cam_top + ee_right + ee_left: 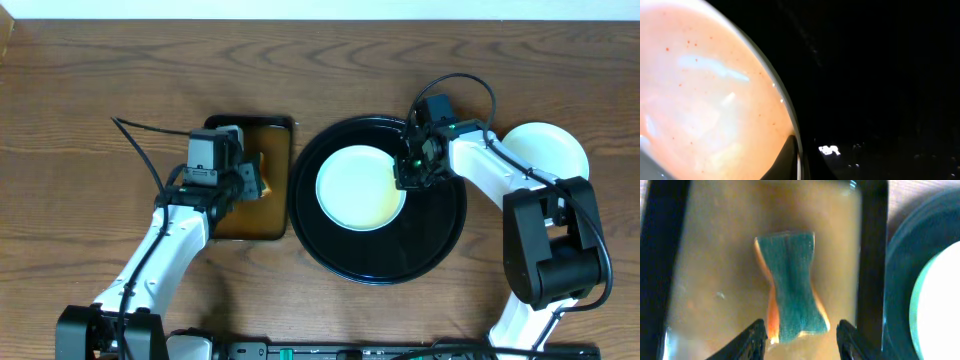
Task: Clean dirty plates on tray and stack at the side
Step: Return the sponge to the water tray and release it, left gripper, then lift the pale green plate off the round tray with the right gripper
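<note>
1. The left gripper (801, 339) is held open, its fingers set either side of the near end of a green-and-orange sponge (790, 280), with small gaps on both sides.
2. The sponge is narrowed at its waist and lies in a black rectangular pan (872, 255) of brown liquid.
3. The right gripper (407, 174) is placed at the 3 o'clock rim of the speckled plate (355, 190); whether it is clamped cannot be told.
4. That plate is seated in a round black tray (440, 230), toward its 10 o'clock side; the pan lies at the tray's 9 o'clock.
5. A second white plate (550, 148) is seen on the table (100, 80) at the tray's 3 o'clock.
</note>
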Tool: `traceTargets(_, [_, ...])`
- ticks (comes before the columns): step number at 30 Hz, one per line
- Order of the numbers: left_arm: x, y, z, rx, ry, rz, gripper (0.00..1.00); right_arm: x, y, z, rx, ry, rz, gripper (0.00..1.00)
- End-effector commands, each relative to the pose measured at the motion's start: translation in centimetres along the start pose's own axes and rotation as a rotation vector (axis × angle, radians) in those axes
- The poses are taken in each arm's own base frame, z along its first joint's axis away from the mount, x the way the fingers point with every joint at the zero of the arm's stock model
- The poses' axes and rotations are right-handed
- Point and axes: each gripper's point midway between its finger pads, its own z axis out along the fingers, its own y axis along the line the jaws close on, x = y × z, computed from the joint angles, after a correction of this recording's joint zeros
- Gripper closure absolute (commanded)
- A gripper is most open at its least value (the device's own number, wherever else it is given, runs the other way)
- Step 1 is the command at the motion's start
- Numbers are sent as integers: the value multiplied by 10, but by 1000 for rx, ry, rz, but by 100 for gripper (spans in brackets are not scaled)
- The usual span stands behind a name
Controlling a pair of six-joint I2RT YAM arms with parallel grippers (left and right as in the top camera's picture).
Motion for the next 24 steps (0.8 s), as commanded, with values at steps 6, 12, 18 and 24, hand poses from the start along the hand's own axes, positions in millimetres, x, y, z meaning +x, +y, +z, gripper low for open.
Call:
traceTargets(6, [16,1,3,9,64,-17,52,13,11,18,-68,58,-51,99])
traceTargets(12, [16,1,3,9,64,-17,52,-1,14,6,-85,-4,-58,99])
traceTargets(18, [16,1,3,8,63,-17,52,-20,15,-23,-77,-113,-88,99])
traceTargets(24, [15,1,3,9,61,-17,51,-32,11,-50,-7,-203,-122,99])
